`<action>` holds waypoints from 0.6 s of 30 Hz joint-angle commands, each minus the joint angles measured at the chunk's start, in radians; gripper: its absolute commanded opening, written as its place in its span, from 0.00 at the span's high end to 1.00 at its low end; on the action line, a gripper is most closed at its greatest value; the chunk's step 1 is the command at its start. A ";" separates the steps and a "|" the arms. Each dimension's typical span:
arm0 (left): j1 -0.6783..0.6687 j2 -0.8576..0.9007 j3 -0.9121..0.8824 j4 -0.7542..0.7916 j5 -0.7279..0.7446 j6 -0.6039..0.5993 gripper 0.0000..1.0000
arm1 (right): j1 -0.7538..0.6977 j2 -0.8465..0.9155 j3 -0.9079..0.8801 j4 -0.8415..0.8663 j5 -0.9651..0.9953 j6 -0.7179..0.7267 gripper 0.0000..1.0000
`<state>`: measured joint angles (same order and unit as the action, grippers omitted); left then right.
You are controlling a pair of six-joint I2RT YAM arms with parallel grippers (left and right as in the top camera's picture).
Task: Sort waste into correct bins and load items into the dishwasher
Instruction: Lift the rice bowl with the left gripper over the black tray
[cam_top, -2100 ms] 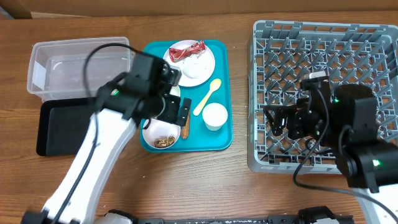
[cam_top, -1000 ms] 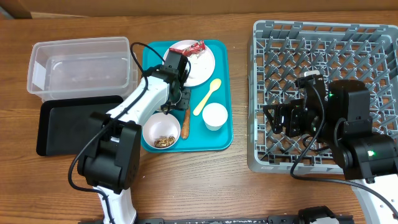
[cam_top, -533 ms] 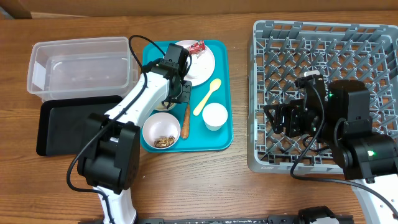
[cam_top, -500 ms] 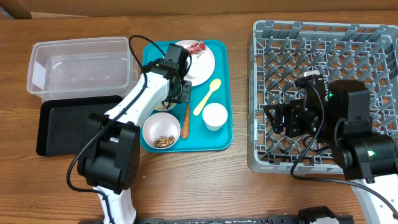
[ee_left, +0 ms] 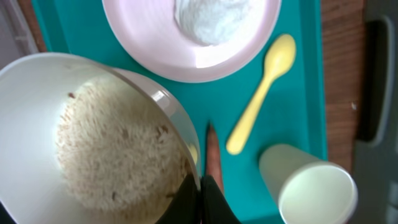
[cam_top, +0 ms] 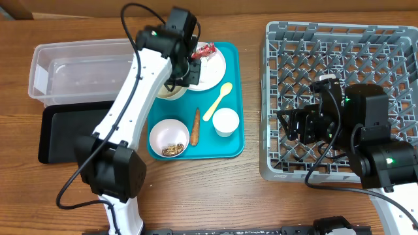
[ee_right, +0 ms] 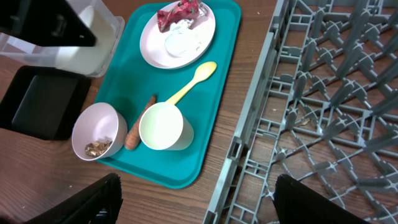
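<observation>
My left gripper (cam_top: 183, 73) is shut on the rim of a white bowl of rice (cam_top: 169, 90), holding it tilted above the teal tray's left edge; its fingers (ee_left: 201, 196) pinch the bowl's (ee_left: 93, 143) right rim. On the tray lie the pink plate (cam_top: 215, 75) with a red wrapper (cam_top: 206, 51) and napkin (cam_top: 208, 67), the yellow spoon (cam_top: 217, 101), the white cup (cam_top: 226, 121), the carrot (cam_top: 195, 126) and a bowl of brown scraps (cam_top: 169, 138). My right gripper (ee_right: 199, 205) stands open over the grey dish rack's (cam_top: 339, 52) left part, holding nothing.
The clear tub (cam_top: 78, 68) stands left of the teal tray (cam_top: 232, 147), with the black tray (cam_top: 65, 134) in front of it. The dish rack fills the table's right side.
The left gripper has closed on the rice bowl and lifted it off the tray, towards the back. The carrot now lies uncovered. The right arm has stayed put.
</observation>
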<state>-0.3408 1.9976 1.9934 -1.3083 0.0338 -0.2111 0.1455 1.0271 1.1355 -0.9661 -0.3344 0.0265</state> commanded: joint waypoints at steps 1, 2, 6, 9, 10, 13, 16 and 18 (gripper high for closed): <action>0.000 -0.004 0.121 -0.104 0.075 -0.014 0.96 | -0.002 -0.002 0.024 0.002 -0.004 0.003 0.19; 0.005 -0.004 0.144 -0.138 0.095 -0.014 0.96 | -0.002 -0.002 0.024 0.001 -0.004 0.003 0.19; 0.043 -0.004 0.226 -0.293 0.174 0.005 0.96 | -0.002 -0.002 0.024 -0.006 -0.004 0.003 0.19; 0.084 -0.008 0.237 -0.383 0.181 0.015 0.96 | -0.002 -0.002 0.024 -0.017 -0.004 0.003 0.19; 0.098 -0.011 0.231 -0.382 0.183 0.027 0.96 | -0.002 -0.002 0.024 -0.020 -0.004 0.003 0.19; 0.150 -0.037 0.214 -0.381 0.204 0.031 0.96 | -0.002 -0.002 0.023 -0.021 -0.003 0.003 0.19; 0.209 -0.079 0.213 -0.381 0.203 0.031 0.96 | -0.002 -0.002 0.023 -0.024 0.000 0.003 0.19; 0.244 -0.113 0.207 -0.381 0.203 0.031 0.96 | -0.002 -0.002 0.023 -0.025 0.000 0.003 0.19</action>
<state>-0.1429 1.9808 2.2024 -1.6867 0.2123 -0.2028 0.1455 1.0271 1.1355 -0.9894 -0.3351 0.0261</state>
